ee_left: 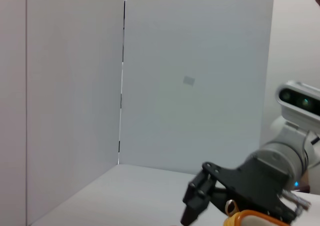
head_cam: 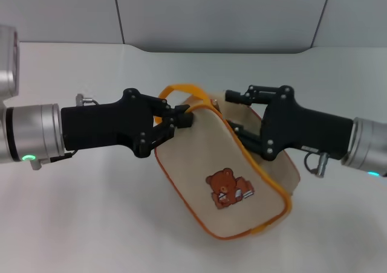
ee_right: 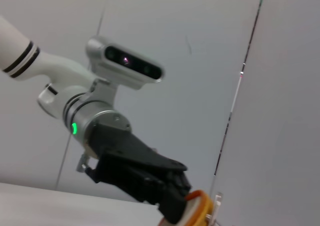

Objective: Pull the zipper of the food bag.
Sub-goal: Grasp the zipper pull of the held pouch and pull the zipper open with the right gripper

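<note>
**Both pincers at the cream bag, bear patch facing you**

You will find no readable writing or brand anywhere; the only marking is the brown bear patch (head_cam: 227,189) stitched to the side of the small boxy cream canvas food bag (head_cam: 205,158) with its orange piping.

The bag sits tilted on a plain white tabletop (head_cam: 91,212), with pale grey panelled walls (head_cam: 224,13) behind it. From the wrist views you see the same grey panels, split by thin dark seams.

Your left pincer (head_cam: 181,117) reaches in from the left and is clamped narrow on the bag's upper corner, right where the wide orange strap loop (head_cam: 181,92) joins the cream fabric. The right wrist view shows its black fingers (ee_right: 172,206) closed against an orange edge of the bag.

Your right pincer (head_cam: 242,113) sits at the bag's far upper edge, against the orange-trimmed zip line (head_cam: 254,164). It is half open, not closed on anything. The silver zipper pull itself cannot be picked out in the head view.
</note>
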Motion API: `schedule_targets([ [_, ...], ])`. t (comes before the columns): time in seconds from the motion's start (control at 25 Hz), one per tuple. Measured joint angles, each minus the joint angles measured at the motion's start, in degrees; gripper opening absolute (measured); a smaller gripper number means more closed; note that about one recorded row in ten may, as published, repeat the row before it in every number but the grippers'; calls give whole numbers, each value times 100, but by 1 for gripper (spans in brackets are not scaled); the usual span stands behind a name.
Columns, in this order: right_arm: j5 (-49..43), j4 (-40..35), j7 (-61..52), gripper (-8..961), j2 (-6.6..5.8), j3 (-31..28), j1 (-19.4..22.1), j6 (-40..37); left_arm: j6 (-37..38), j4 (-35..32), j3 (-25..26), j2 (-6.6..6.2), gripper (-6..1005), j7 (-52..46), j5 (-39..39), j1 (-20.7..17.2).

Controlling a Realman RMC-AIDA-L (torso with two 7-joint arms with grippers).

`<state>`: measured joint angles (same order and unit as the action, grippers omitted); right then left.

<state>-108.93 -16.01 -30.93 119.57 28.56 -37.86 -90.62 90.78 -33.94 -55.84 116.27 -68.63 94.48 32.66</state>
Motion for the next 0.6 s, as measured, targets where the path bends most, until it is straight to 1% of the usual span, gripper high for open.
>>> schedule_targets([
  [0.08, -2, 228, 228, 447, 2, 0, -56, 28, -5, -63, -1, 8, 70, -181, 4, 18],
  [0.2, -1, 296, 294, 447, 2, 0, -69, 39, -10, -149, 0, 12, 70, -348, 4, 30],
  [0.6, 67, 267, 616, 446, 5, -110, 85, 11, 27, -166, 3, -45, 64, -453, 9, -119],
])
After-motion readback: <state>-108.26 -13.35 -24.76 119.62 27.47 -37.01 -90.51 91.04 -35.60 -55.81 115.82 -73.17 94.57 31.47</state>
